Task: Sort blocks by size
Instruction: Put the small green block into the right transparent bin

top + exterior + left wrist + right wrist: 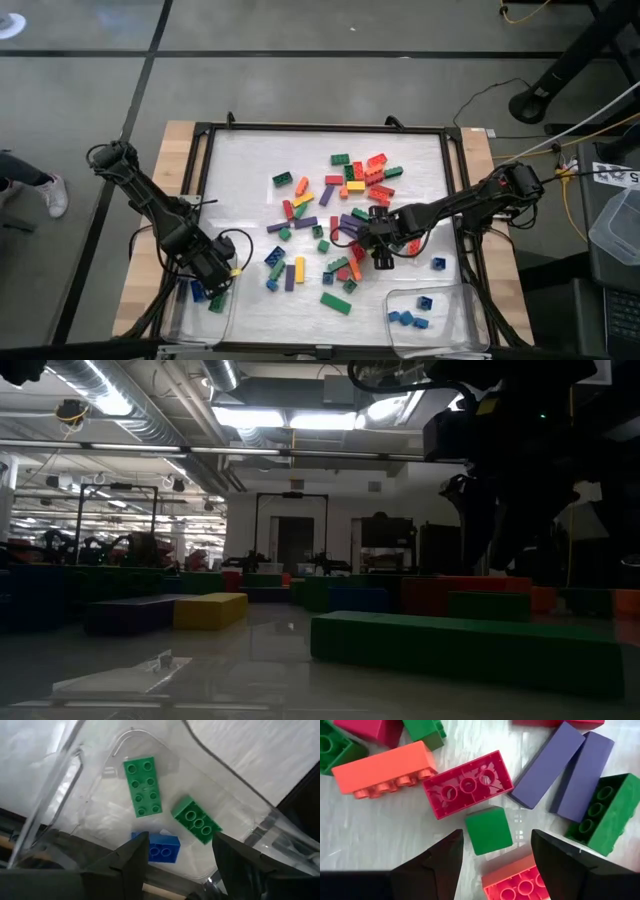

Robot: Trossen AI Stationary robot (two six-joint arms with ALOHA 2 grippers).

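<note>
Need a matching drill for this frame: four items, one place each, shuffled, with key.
Items:
1. left gripper
2. right gripper
3. long green brick
4. small blue bricks

Places:
A. over the small green square brick in the central pile
B. in the clear tray at the table's near right corner
C. above the clear tray at the near left corner, jaws open and empty
D. lying flat, studs up, in the near left tray

Pairs: 1-C, 2-A, 3-D, 4-B

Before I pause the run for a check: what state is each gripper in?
Left gripper: open, empty, above the clear tray.
Right gripper: open, empty, over a small green block.
</note>
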